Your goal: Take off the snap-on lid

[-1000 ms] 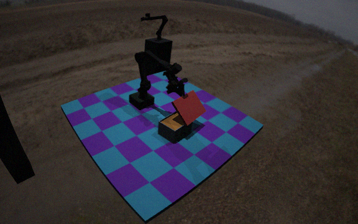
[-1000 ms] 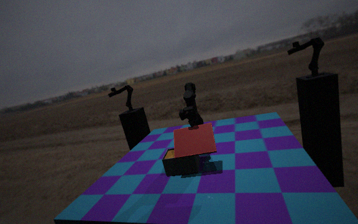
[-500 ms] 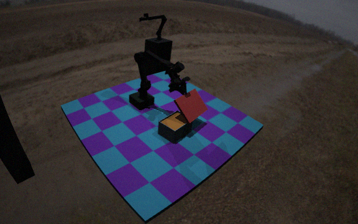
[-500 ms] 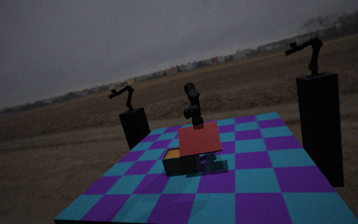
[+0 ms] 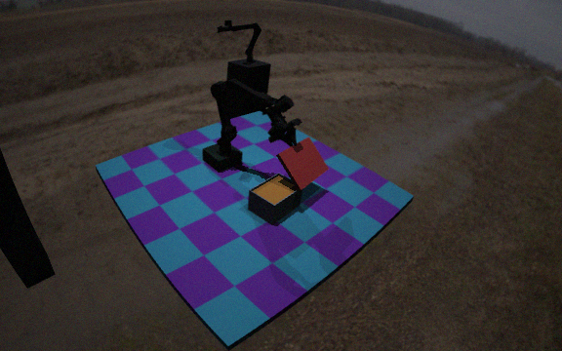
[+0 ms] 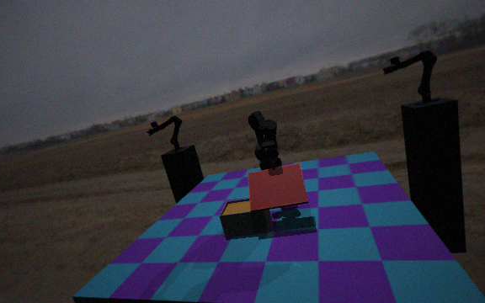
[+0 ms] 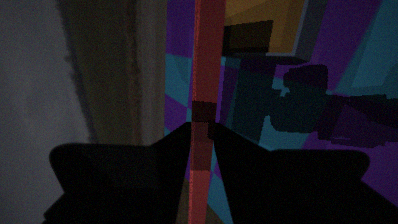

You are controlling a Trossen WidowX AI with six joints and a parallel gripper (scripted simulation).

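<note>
The red square lid (image 5: 307, 163) (image 6: 278, 187) (image 7: 207, 60) is off the box, tilted steeply and held in the air beside and partly above it. My gripper (image 5: 298, 145) (image 6: 275, 170) (image 7: 202, 127) is shut on the lid's upper edge; in the wrist view the lid runs edge-on between the fingers. The dark storage box (image 5: 272, 213) (image 6: 244, 225) (image 7: 311, 30) stands open on the checkered table, its orange inside showing. In the exterior view the lid hides part of the box's opening. Whether the lid's lower edge touches the box cannot be told.
The cyan and purple checkered table (image 5: 220, 259) (image 6: 348, 225) bears the box. Shadows of the lid and arm fall beside the box. Other arms on dark pedestals (image 5: 249, 75) (image 6: 434, 168) stand beyond the table's edges.
</note>
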